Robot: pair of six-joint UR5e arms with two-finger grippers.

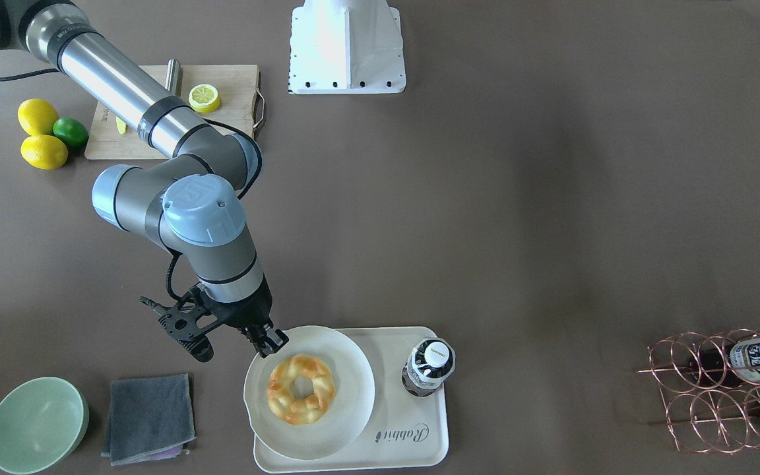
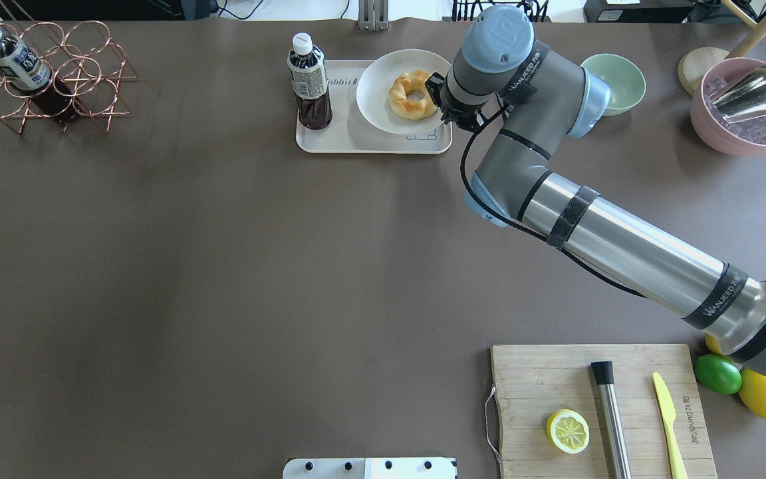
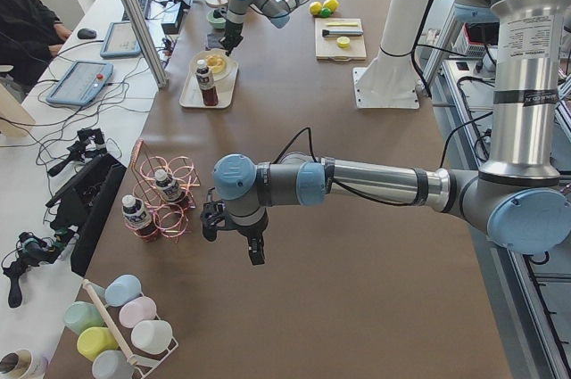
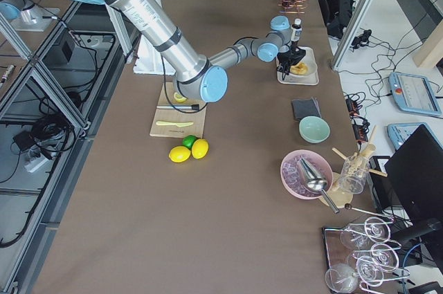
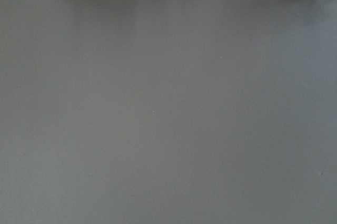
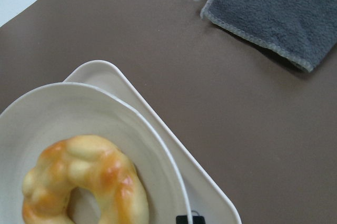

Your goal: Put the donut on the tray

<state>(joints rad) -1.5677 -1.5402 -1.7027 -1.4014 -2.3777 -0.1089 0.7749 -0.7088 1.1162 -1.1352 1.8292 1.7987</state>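
The donut [image 1: 301, 389] is a glossy golden twisted ring lying in a round white plate [image 1: 353, 369]. The plate rests on the left end of the cream tray [image 1: 413, 412] and overhangs its rim. My right gripper [image 1: 269, 343] is at the plate's upper-left rim, fingers together on it, beside the donut. The overhead view shows donut [image 2: 411, 95], plate [image 2: 376, 93], tray [image 2: 370, 141] and right gripper [image 2: 435, 90]. The right wrist view shows the donut [image 6: 84, 182], plate [image 6: 79, 113] and tray corner [image 6: 158, 124]. My left gripper [image 3: 254, 254] hovers over bare table; I cannot tell its state.
A dark drink bottle [image 1: 429, 366] stands on the tray's other end. A grey cloth [image 1: 149, 419] and a green bowl [image 1: 37, 425] lie left of the tray. A copper wire rack [image 1: 726, 389] stands at the far right. A cutting board [image 1: 235, 99] with a lemon half is near the base.
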